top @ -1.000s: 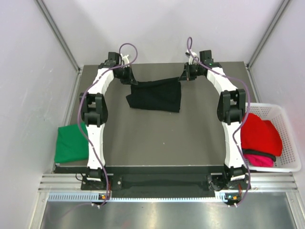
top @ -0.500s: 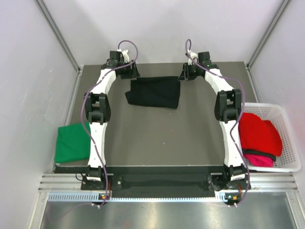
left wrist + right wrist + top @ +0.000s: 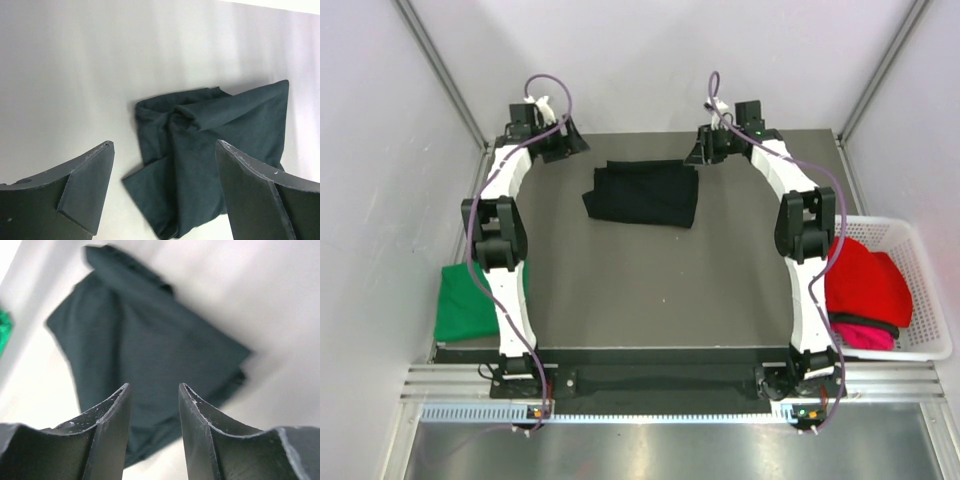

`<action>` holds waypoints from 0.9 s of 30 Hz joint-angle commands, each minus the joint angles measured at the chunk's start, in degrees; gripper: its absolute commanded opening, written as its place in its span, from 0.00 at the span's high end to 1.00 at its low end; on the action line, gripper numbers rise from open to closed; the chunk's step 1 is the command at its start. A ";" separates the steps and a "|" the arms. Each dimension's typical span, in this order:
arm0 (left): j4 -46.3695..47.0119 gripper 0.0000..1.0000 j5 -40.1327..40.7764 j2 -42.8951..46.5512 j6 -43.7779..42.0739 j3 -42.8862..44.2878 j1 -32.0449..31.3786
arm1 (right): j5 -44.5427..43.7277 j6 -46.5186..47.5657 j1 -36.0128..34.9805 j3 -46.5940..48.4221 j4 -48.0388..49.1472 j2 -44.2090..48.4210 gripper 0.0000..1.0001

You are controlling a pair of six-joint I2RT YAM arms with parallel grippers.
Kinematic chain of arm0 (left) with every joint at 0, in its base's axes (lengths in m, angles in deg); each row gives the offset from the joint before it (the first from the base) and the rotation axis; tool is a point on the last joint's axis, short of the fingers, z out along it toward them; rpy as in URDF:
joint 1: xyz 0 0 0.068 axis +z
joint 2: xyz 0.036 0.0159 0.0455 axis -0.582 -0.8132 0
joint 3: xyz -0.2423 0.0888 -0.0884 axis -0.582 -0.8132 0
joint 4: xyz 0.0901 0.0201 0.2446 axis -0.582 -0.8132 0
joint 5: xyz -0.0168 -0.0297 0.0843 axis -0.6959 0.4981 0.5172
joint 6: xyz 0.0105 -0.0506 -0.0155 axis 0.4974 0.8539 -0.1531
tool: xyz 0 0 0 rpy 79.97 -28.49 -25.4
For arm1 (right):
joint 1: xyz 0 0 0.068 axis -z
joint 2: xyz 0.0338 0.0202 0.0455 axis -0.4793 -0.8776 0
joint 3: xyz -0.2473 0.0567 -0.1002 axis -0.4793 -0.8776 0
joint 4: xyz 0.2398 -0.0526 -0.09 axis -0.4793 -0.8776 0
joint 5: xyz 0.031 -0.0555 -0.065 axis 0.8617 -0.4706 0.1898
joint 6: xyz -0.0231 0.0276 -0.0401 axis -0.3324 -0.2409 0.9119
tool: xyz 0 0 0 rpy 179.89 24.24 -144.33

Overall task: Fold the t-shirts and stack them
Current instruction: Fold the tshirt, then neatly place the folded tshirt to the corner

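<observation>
A black t-shirt point(image 3: 642, 195) lies folded on the far part of the table, loose from both grippers. My left gripper point(image 3: 567, 147) hovers off its far left corner, and in the left wrist view the gripper point(image 3: 165, 145) stands wide open above the black cloth point(image 3: 210, 160) with nothing between its fingers. My right gripper point(image 3: 699, 153) hangs over the shirt's far right corner. The right wrist view shows it point(image 3: 154, 386) open and empty, with the black shirt point(image 3: 140, 330) below. A green t-shirt point(image 3: 460, 300) lies at the left table edge. Red point(image 3: 865, 280) and pink point(image 3: 860, 335) t-shirts fill the basket.
A white mesh basket point(image 3: 920, 262) sits at the right edge of the table. Grey enclosure walls close in the far and side edges. Both arm bases stand at the near edge. Bare grey tabletop point(image 3: 650, 290) spreads between the black shirt and the bases.
Both grippers went from shut to open and let go of the black shirt, which settled flat. The left gripper pulled away to the far left; the right one barely moved.
</observation>
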 commanded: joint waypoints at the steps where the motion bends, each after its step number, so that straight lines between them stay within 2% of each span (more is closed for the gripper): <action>1: 1.45 0.14 -7.40 0.19 0.67 -1.28 1.81 | 7.58 -1.83 -1.98 -2.31 1.82 1.40 0.57; 6: -1.45 0.13 -7.58 -4.29 -0.13 1.09 2.78 | 8.56 -2.19 -3.39 -3.02 2.08 -0.71 0.57; 12: -0.67 0.13 -11.27 -7.02 3.21 -1.10 3.93 | 8.56 -2.71 -4.79 -1.88 2.52 -3.96 0.56; 16: -3.65 0.15 -14.17 -9.75 4.18 0.04 4.37 | 8.65 -2.54 -6.20 -1.70 2.00 -5.28 0.55; 27: -5.85 0.19 -22.08 -12.47 3.74 -3.65 4.98 | 8.74 -1.22 -9.98 -0.30 1.46 -4.58 0.55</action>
